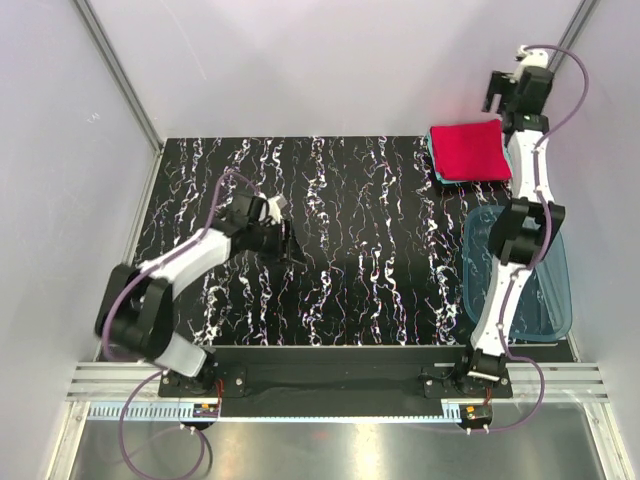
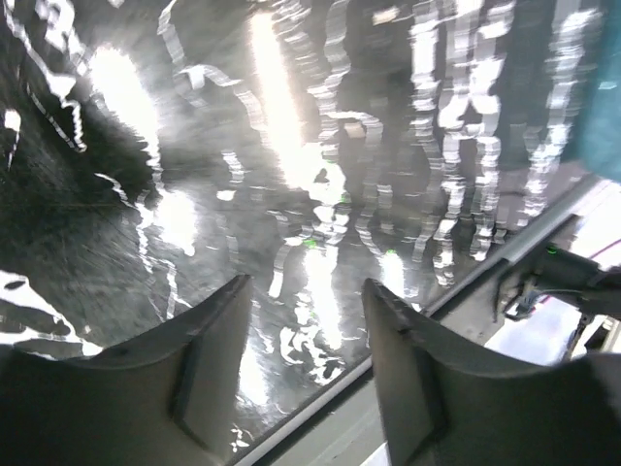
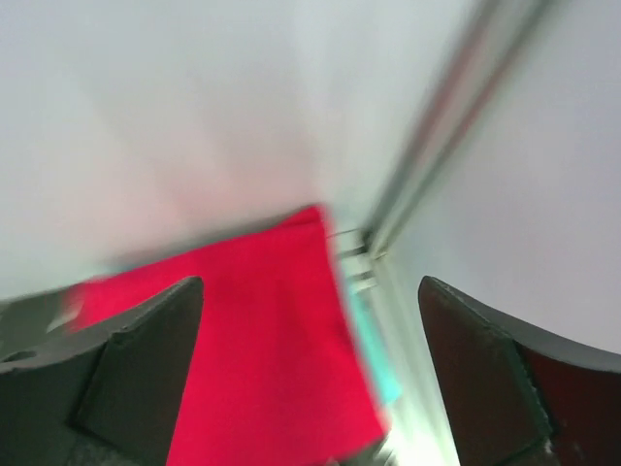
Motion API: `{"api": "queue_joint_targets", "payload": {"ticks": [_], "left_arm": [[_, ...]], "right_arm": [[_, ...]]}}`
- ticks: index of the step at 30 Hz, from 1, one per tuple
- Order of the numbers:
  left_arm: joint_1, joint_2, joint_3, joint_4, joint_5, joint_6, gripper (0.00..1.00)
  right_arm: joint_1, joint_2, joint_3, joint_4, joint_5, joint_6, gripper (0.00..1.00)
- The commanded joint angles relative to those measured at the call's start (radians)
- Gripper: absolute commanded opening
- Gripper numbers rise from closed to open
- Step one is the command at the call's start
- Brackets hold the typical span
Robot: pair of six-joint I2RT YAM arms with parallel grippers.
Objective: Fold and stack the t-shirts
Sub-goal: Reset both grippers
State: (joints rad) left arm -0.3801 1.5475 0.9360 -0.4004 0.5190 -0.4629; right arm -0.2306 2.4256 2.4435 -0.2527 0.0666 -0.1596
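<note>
The right gripper (image 3: pixel 310 291) is seen with its jaws spread wide and nothing between them. It is held raised, clear of the cloth. Just below and in front of it, the red shirt (image 1: pixel 468 150) is laid folded into a flat rectangle at the far right corner of the table (image 1: pixel 330 200). The turquoise shirt (image 3: pixel 379 367) is found directly under the red one and touching it. Only a narrow strip of it is shown, past the red cloth's edge on the side of this gripper's right finger (image 3: pixel 505 379). A blue plastic tub (image 1: pixel 555 300) is set behind this gripper, beside the lower links of its arm, near the stack but apart from it.

The left gripper (image 2: pixel 306 291) is held over bare marbled tabletop, with its jaws parted to a middling gap and nothing gripped between them. Mostly the dark, white-veined surface is seen beyond its fingers (image 2: pixel 213 359). Both shirts are well apart from this gripper, off toward the other arm's side.
</note>
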Motion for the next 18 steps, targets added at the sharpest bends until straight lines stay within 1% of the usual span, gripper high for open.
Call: {"api": "queue_joint_targets", "payload": {"ticks": [1,2,3,4,5,6,7,8,9,10,11,12,13,14,15,16,17,18], "left_arm": [[0.003,-0.16,-0.031,0.011,0.015,-0.003,0.58],[0.003,-0.232,-0.058,0.009,0.015,-0.006,0.59],[0.003,-0.275,-0.08,0.012,0.022,-0.017,0.61],[0.003,-0.323,-0.132,0.02,0.026,-0.04,0.65],[0.003,-0.421,-0.156,0.024,0.03,-0.051,0.66],[0.003,-0.475,-0.184,0.029,0.033,-0.063,0.68],[0.003,-0.525,-0.21,0.028,0.033,-0.08,0.69],[0.001,-0.599,-0.244,0.012,0.035,-0.085,0.71],[0.001,-0.621,-0.259,-0.029,0.039,-0.085,0.71],[0.001,-0.645,-0.284,-0.037,0.047,-0.106,0.72],[0.003,-0.705,-0.339,-0.041,0.046,-0.117,0.72],[0.003,-0.74,-0.365,-0.034,0.052,-0.128,0.72],[0.003,-0.776,-0.393,-0.017,0.071,-0.164,0.72],[0.003,-0.837,-0.451,0.006,0.084,-0.189,0.73],[0.003,-0.862,-0.483,0.084,0.099,-0.218,0.73],[0.003,-0.883,-0.517,0.127,0.136,-0.296,0.73],[0.004,-0.929,-0.579,0.177,0.153,-0.34,0.73],[0.004,-0.952,-0.61,0.29,0.17,-0.388,0.73]], "right_arm": [[0.157,-0.27,-0.177,-0.129,-0.047,0.121,1.0],[0.189,-0.308,-0.225,-0.152,-0.062,0.135,1.0],[0.267,-0.385,-0.32,-0.187,-0.062,0.159,1.0],[0.302,-0.422,-0.362,-0.21,-0.088,0.199,1.0],[0.339,-0.459,-0.406,-0.233,-0.085,0.23,1.0],[0.415,-0.532,-0.452,-0.272,-0.083,0.306,1.0],[0.447,-0.572,-0.556,-0.283,-0.086,0.354,1.0],[0.486,-0.612,-0.617,-0.28,-0.128,0.398,1.0],[0.548,-0.696,-0.764,-0.263,-0.136,0.51,1.0],[0.58,-0.741,-0.846,-0.238,-0.149,0.572,1.0],[0.603,-0.785,-0.93,-0.208,-0.18,0.642,1.0],[0.625,-0.875,-1.012,-0.148,-0.194,0.798,1.0],[0.673,-0.923,-1.198,-0.088,-0.218,0.863,1.0],[0.694,-0.968,-1.289,0.005,-0.25,0.928,1.0],[0.717,-1.055,-1.372,0.047,-0.251,1.072,1.0],[0.731,-1.095,-1.529,0.091,-0.269,1.132,1.0],[0.756,-1.138,-1.596,0.121,-0.274,1.185,1.0],[0.773,-1.224,-1.658,0.151,-0.26,1.277,1.0]]}}
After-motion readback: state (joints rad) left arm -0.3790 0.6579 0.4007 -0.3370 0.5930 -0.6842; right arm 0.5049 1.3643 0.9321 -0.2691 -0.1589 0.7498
